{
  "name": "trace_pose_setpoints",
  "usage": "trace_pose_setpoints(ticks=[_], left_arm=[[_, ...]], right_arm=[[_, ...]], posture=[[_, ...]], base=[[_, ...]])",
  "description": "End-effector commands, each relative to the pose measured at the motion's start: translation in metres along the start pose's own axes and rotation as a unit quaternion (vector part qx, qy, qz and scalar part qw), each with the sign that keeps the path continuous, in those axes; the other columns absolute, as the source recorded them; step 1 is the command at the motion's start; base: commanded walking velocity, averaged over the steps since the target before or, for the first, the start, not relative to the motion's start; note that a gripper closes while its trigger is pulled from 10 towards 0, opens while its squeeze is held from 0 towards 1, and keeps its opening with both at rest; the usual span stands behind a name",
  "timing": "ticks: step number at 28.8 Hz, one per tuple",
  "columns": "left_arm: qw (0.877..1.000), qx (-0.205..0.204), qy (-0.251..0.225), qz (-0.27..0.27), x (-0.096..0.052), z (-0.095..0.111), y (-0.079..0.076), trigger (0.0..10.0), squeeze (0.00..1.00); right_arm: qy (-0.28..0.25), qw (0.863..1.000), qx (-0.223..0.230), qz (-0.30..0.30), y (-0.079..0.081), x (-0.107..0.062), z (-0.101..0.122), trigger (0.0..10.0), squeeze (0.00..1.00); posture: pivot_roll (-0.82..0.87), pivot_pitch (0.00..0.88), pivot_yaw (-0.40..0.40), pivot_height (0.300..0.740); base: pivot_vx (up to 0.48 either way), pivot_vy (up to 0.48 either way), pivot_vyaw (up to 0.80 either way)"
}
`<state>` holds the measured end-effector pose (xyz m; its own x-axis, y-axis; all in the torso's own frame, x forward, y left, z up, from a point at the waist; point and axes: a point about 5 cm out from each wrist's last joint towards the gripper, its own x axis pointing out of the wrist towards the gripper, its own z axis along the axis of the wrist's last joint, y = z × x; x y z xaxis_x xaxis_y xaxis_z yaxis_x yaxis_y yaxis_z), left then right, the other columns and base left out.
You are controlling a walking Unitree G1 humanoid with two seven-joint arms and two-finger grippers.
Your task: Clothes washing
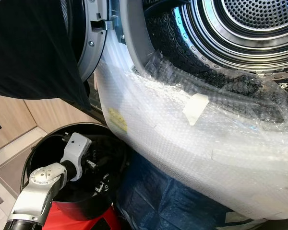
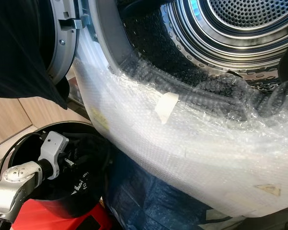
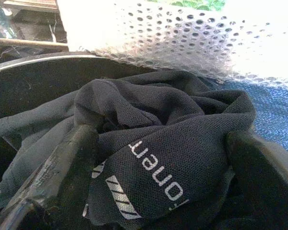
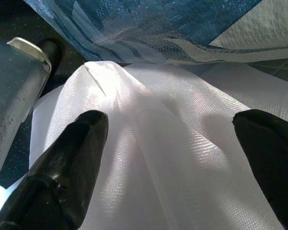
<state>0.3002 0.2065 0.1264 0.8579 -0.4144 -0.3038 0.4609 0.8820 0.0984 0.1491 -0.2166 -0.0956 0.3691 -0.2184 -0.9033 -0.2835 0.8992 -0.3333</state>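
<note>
The landmark is the black laundry basket [image 1: 48,191], which stands on a red base below and to the left of the open washing-machine drum [image 1: 240,28]. A dark cloth [image 1: 29,48] hangs above the basket at the upper left, in front of the machine's door. The left end effector [image 3: 158,158] is lowered inside the basket, its wrist [image 1: 76,148] bent over the rim. Its two black fingers [image 3: 62,167] stand apart, one on either side of a crumpled dark garment with white lettering [image 3: 163,139]. The garment lies directly between and just ahead of the fingers; whether the pads already touch the cloth cannot be told. The garment is bunched and shows no clear long axis. From the basket, the drum mouth lies up and to the right, beyond a lip covered in bubble wrap [image 1: 182,139] with a strip of tape [image 1: 196,108] on it. Judged from this, the left arm is the nearer one to the garment, and the next move calls for closing on it and lifting toward the drum. The right end effector [image 4: 168,153] is spread open over a white mesh fabric [image 4: 163,143], beside blue plastic sheeting [image 4: 149,24] like that seen just right of the basket.
</note>
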Motion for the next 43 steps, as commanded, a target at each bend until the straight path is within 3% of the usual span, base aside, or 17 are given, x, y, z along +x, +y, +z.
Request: trace_pose_setpoints(ticks=[1, 4, 9, 15, 16, 17, 18, 24, 25, 27, 29, 37, 40, 43], left_arm=[[1.0, -0.011, 0.016, 0.018, -0.001, -0.004, 0.002, 10.0, 0.0], [0.997, -0.032, 0.026, 0.06, -0.003, -0.007, 0.01, 10.0, 0.0], [0.996, -0.057, 0.045, 0.048, -0.003, -0.019, 0.006, 10.0, 0.0], [0.99, -0.102, 0.059, 0.082, -0.003, -0.03, 0.007, 10.0, 0.0], [0.988, -0.12, 0.051, 0.079, -0.003, -0.028, 0.007, 10.0, 0.0], [0.977, -0.195, 0.028, 0.079, -0.002, -0.027, 0.007, 10.0, 0.0], [0.973, -0.216, 0.023, 0.079, -0.002, -0.027, 0.007, 10.0, 0.0], [0.965, -0.243, 0.024, 0.095, -0.005, -0.027, 0.008, 10.0, 0.0], [0.964, -0.246, 0.022, 0.098, -0.005, -0.026, 0.008, 9.1, 0.0], [0.96, -0.257, 0.021, 0.106, -0.005, -0.026, 0.011, 0.4, 0.0], [0.959, -0.258, 0.026, 0.114, -0.005, -0.027, 0.012, 0.0, 0.0], [0.956, -0.267, 0.029, 0.114, -0.006, -0.024, 0.012, 0.0, 0.0], [0.969, -0.209, 0.036, 0.124, -0.004, -0.021, 0.011, 0.0, 0.0], [0.968, -0.226, 0.017, 0.113, -0.001, -0.016, 0.008, 0.0, 0.0]], right_arm=[[0.006, 1.0, -0.002, -0.001, -0.001, 0.0, -0.005, 10.0, 0.0], [0.008, 1.0, -0.002, -0.001, -0.002, 0.0, -0.006, 10.0, 0.0], [0.008, 1.0, -0.003, -0.002, -0.003, 0.0, -0.006, 10.0, 0.0], [0.008, 1.0, -0.005, -0.005, -0.006, 0.0, -0.006, 10.0, 0.0], [0.008, 1.0, -0.006, -0.005, -0.006, 0.0, -0.006, 10.0, 0.0], [0.009, 1.0, 0.0, -0.005, -0.006, 0.0, -0.006, 10.0, 0.0], [0.009, 1.0, 0.002, -0.006, -0.006, 0.0, -0.006, 10.0, 0.0], [0.01, 1.0, 0.001, -0.005, -0.006, 0.0, -0.007, 10.0, 0.0], [0.01, 1.0, 0.001, -0.005, -0.006, 0.0, -0.007, 10.0, 0.0], [0.01, 1.0, 0.0, -0.005, -0.005, 0.0, -0.007, 10.0, 0.0], [0.01, 1.0, 0.0, -0.004, -0.005, 0.0, -0.007, 10.0, 0.0], [0.007, 1.0, 0.019, -0.008, -0.004, 0.0, -0.004, 10.0, 0.0], [0.005, 1.0, 0.013, -0.007, -0.005, 0.0, -0.003, 10.0, 0.0], [0.004, 1.0, 0.012, -0.007, -0.005, 0.0, -0.003, 10.0, 0.0]], posture=[[0.11, 0.101, -0.088, 0.74], [0.12, 0.101, -0.093, 0.74], [0.12, 0.101, -0.099, 0.74], [0.12, 0.1, -0.105, 0.74], [0.12, 0.1, -0.106, 0.74], [0.11, 0.1, -0.103, 0.74], [0.11, 0.1, -0.103, 0.74], [0.11, 0.101, -0.104, 0.74], [0.11, 0.101, -0.104, 0.74], [0.12, 0.101, -0.106, 0.74], [0.12, 0.101, -0.106, 0.74], [0.11, 0.095, -0.101, 0.74], [0.12, 0.092, -0.103, 0.74], [0.12, 0.092, -0.103, 0.74]], base=[[0.0, 0.0, 0.0], [0.0, 0.0, 0.0], [0.0, 0.0, 0.0], [0.0, 0.0, 0.0], [0.0, 0.0, 0.0], [0.0, 0.0, 0.0], [0.0, 0.0, 0.0], [0.0, 0.0, 0.0], [0.0, 0.0, 0.0], [0.0, 0.0, 0.0], [0.0, 0.0, 0.0], [0.0, 0.0, 0.0], [0.0, 0.0, 0.0], [0.0, 0.0, 0.0]])
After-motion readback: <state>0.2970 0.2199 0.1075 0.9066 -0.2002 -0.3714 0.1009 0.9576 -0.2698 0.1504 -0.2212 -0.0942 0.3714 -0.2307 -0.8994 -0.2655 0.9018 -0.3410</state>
